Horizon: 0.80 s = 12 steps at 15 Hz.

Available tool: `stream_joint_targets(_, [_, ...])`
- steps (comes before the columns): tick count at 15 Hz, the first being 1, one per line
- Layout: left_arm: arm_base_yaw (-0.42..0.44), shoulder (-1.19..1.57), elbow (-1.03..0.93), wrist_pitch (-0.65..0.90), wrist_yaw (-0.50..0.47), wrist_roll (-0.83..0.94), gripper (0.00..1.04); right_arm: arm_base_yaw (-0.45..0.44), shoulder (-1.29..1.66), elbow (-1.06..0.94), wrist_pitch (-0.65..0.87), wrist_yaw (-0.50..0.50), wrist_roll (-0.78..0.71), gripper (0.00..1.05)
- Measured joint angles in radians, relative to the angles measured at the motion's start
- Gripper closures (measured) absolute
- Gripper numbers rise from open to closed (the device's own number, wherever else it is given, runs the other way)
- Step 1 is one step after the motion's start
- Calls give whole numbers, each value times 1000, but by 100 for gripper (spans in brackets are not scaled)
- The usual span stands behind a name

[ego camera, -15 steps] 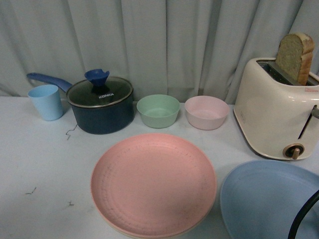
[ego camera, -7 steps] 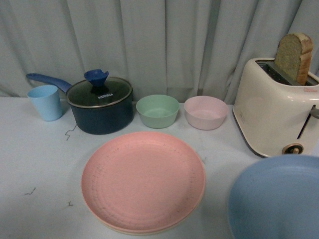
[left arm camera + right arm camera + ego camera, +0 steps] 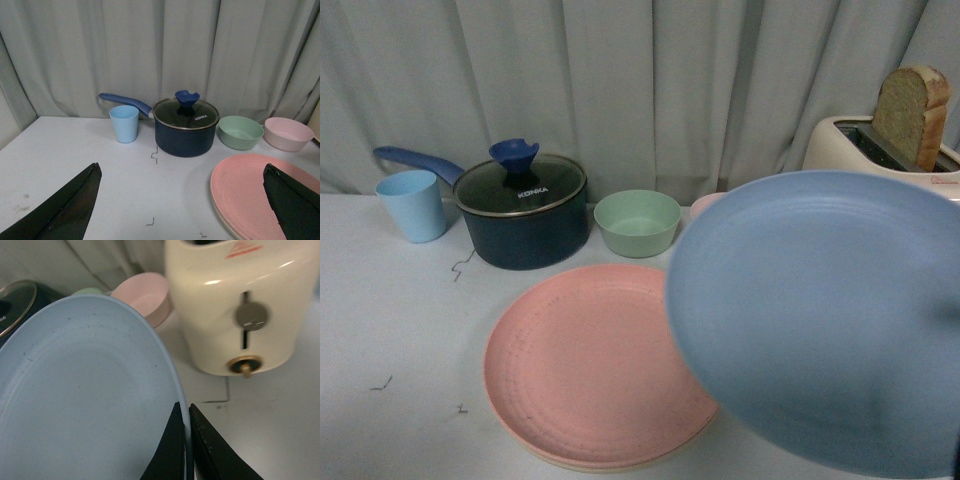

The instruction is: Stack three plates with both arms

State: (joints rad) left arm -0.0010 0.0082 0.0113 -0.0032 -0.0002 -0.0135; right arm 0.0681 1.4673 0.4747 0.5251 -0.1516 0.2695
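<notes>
Front view, left to right: the pink plate (image 3: 585,365) lies flat on the table (image 3: 390,330) in the lower middle of the frame, with the pale rim of the cream plate (image 3: 570,464) showing just beneath its near edge, so two of the three look already stacked; the blue plate (image 3: 820,320) fills the right half of the frame, held clear of the table, its left edge overlapping the pink plate's right side and hiding most of the toaster (image 3: 840,135) behind it.

Left wrist view: the left gripper (image 3: 181,169) is spread wide, its dark fingers (image 3: 65,210) at the lower corners of the frame, with nothing between them; it is held back out of the front view, well above table height and pointing nearly level.

Right wrist view: the right gripper (image 3: 183,407) is pinched tight on the blue plate's rim at the lower middle of the frame.

The step in hand, as I judge it, is carrying the last plate across; the next move calls for centring it over the pink one, levelling it, lowering it, then letting go.

Being round, the blue plate has no long axis; it sits tilted rather than level, its broad face turned toward the front camera; I cannot tell which face that is.
</notes>
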Motion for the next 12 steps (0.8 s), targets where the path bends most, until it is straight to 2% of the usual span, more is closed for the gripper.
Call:
stream_joint_targets(5, [0,0,0,0,0,0,7,235,185,158,-42,125,89,102])
stream_joint_targets(12, [0,0,0,0,0,0,7,307,365,314,-120,206,159,102])
